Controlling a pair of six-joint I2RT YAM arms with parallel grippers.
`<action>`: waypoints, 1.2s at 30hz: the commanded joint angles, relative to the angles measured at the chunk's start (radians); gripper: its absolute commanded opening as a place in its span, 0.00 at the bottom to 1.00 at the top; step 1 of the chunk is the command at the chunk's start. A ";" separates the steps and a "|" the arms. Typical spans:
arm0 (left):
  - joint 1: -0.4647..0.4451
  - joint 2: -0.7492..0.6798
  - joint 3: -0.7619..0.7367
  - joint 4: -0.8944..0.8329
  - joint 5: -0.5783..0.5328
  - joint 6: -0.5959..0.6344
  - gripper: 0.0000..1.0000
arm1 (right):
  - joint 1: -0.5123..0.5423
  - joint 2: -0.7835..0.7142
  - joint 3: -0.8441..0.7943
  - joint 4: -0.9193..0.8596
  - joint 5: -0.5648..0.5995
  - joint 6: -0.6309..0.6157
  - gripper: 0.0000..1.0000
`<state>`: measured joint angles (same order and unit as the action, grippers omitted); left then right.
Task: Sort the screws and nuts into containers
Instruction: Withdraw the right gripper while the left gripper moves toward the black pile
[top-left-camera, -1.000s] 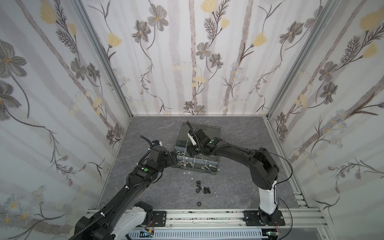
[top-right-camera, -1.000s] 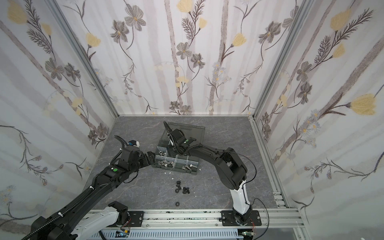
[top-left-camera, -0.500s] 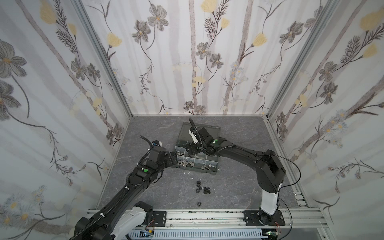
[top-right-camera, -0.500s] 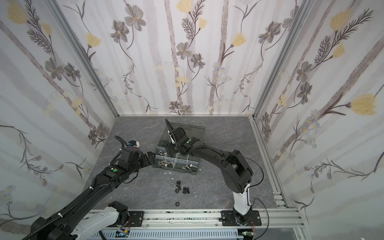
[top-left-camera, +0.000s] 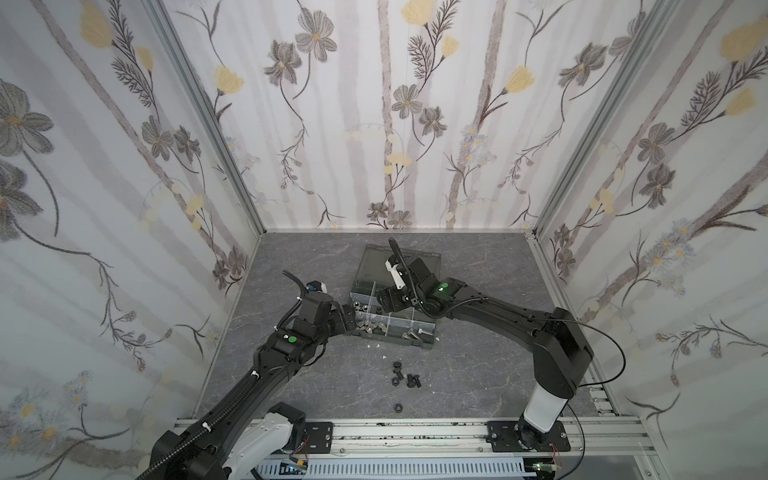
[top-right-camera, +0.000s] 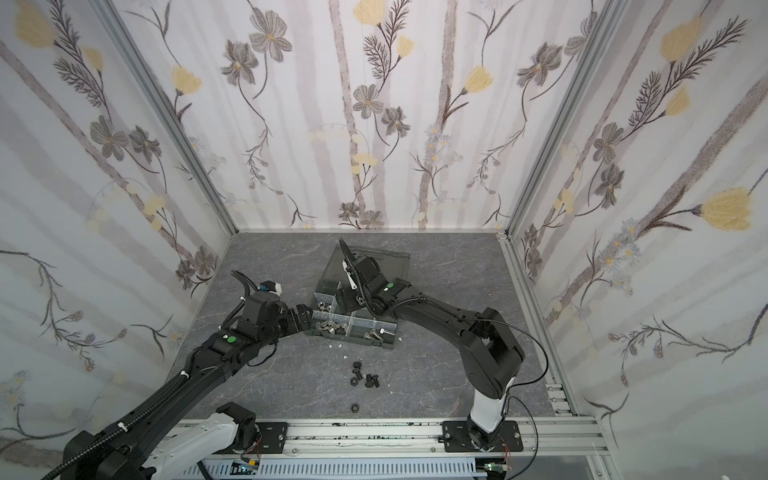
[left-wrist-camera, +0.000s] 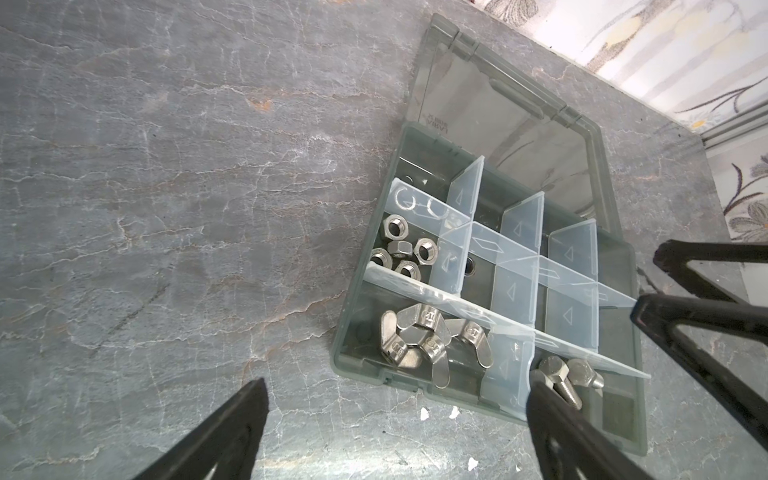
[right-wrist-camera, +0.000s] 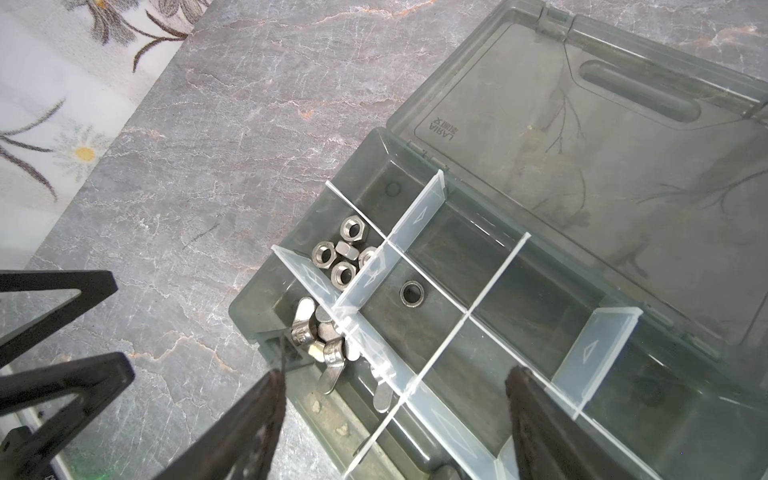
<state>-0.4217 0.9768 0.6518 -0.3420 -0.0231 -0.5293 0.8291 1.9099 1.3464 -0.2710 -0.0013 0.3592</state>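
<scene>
Screws and black nuts lie loose on the surface near its front edge, ahead of the box; left gripper and right gripper, both spread and empty, hang at the box, about equally near.

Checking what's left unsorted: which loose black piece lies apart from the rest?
The black ring nut, alone nearest the rail; the other black pieces cluster nearer the organiser box.

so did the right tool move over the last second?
Yes: in a top view the right tool has shifted slightly rightward over the organiser box, which stayed put.
</scene>
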 joint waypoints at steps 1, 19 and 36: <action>-0.004 0.016 0.011 0.025 0.034 0.018 0.98 | -0.024 -0.045 -0.044 0.057 -0.005 0.027 0.83; -0.291 0.174 0.081 0.024 0.043 0.065 0.90 | -0.124 -0.239 -0.271 0.096 0.020 0.066 0.84; -0.628 0.302 0.120 -0.010 0.022 -0.062 0.70 | -0.220 -0.383 -0.423 0.127 0.020 0.082 0.84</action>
<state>-1.0267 1.2648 0.7612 -0.3355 0.0113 -0.5476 0.6136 1.5387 0.9356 -0.1829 0.0105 0.4290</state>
